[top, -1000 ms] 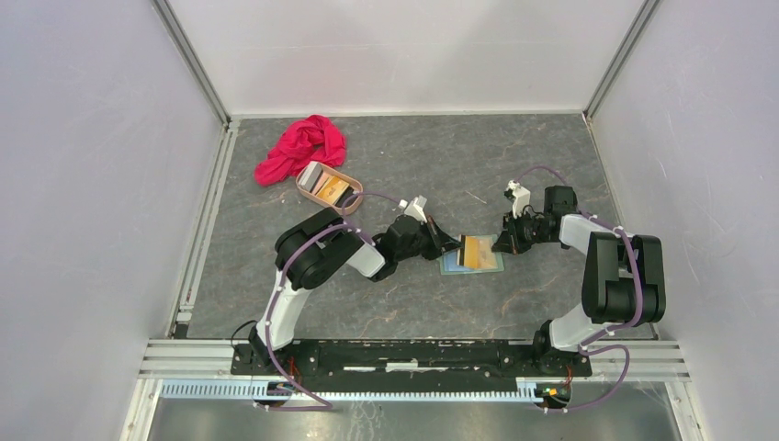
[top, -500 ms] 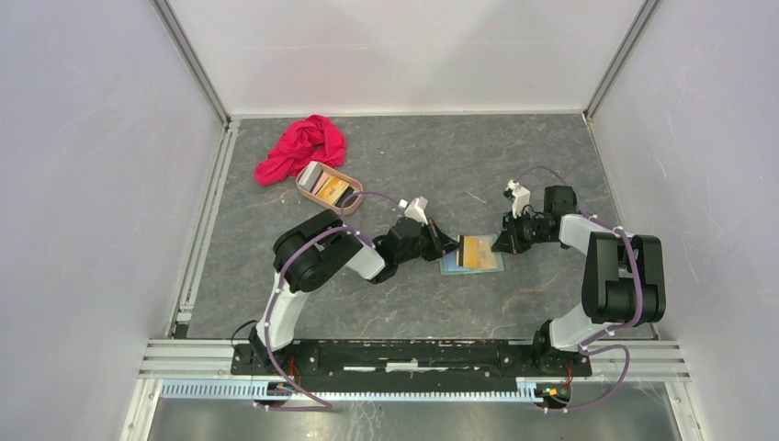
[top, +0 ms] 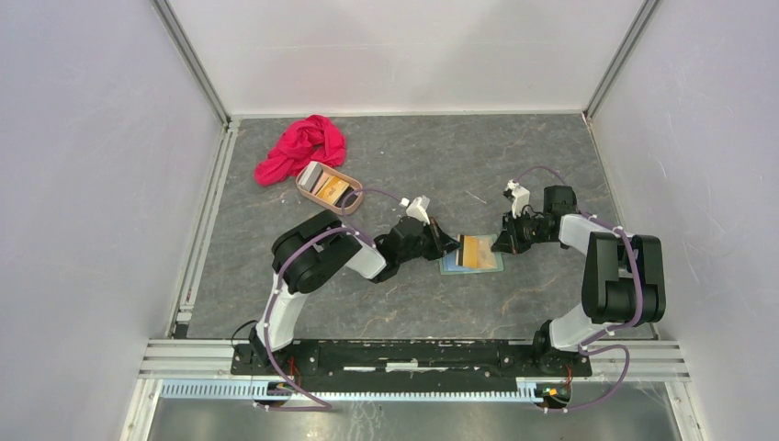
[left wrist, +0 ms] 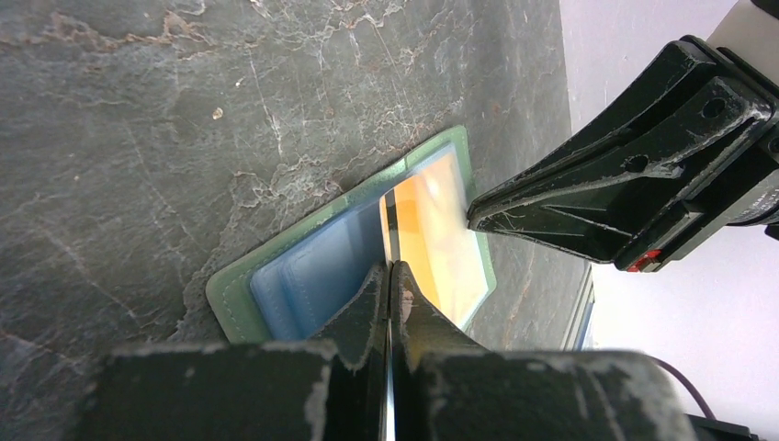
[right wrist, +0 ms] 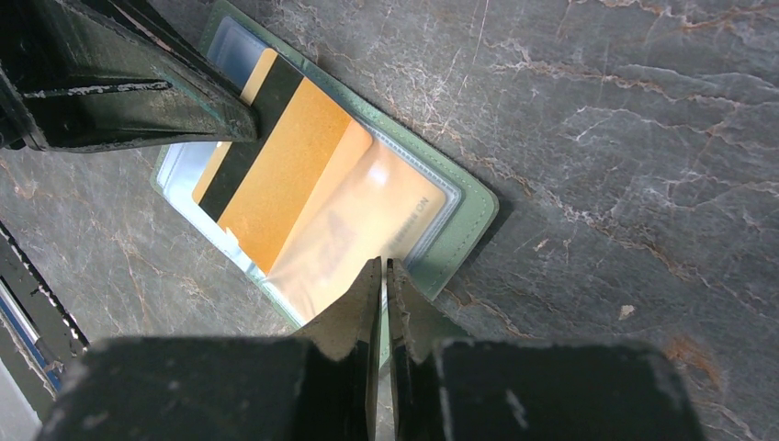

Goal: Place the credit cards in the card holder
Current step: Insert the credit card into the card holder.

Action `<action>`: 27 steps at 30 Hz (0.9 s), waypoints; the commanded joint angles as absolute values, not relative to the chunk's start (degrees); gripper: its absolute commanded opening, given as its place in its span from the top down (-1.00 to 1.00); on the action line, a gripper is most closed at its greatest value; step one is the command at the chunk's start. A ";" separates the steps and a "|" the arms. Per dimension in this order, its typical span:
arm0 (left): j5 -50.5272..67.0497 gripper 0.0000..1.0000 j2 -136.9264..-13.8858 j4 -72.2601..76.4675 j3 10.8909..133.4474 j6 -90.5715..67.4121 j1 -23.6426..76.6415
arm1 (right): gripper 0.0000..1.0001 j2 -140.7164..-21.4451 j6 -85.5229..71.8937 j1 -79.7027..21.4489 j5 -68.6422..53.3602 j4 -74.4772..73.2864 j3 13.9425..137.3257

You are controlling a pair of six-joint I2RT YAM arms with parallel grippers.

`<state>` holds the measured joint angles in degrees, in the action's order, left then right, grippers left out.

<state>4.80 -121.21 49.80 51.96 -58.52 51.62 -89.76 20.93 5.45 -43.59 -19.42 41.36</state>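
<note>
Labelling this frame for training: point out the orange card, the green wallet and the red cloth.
orange card (right wrist: 285, 175): right wrist view, its orange face.
green wallet (right wrist: 475, 213): right wrist view, green border.
red cloth (top: 303, 147): top view, middle.

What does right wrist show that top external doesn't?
Right wrist only: the orange plastic card with a dark stripe tucked partway under a clear pocket of the open sage-green wallet, right gripper pinching its edge. Top external only: crumpled red cloth, pinkish oval tray holding more cards. Both: card, wallet, left gripper at the card.

top view looks down from behind; both wrist views face the card holder (left wrist: 303, 276) closely from opposite sides
</note>
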 commanded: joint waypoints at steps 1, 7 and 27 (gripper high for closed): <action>0.98 0.96 -121.46 46.87 52.73 -53.42 52.36 | 0.79 -89.58 21.84 5.01 -44.12 -19.33 42.89; 0.17 0.96 -121.28 47.35 52.34 -51.57 52.95 | 0.79 -89.56 21.80 5.01 -44.30 -19.40 42.89; -6.80 0.96 -120.05 49.61 50.74 -46.76 54.38 | 0.79 -89.57 21.80 4.93 -44.53 -19.35 42.89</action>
<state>-2.35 -121.01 51.31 51.68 -52.40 54.15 -89.76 21.10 5.39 -43.62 -19.42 41.36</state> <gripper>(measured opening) 0.025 0.105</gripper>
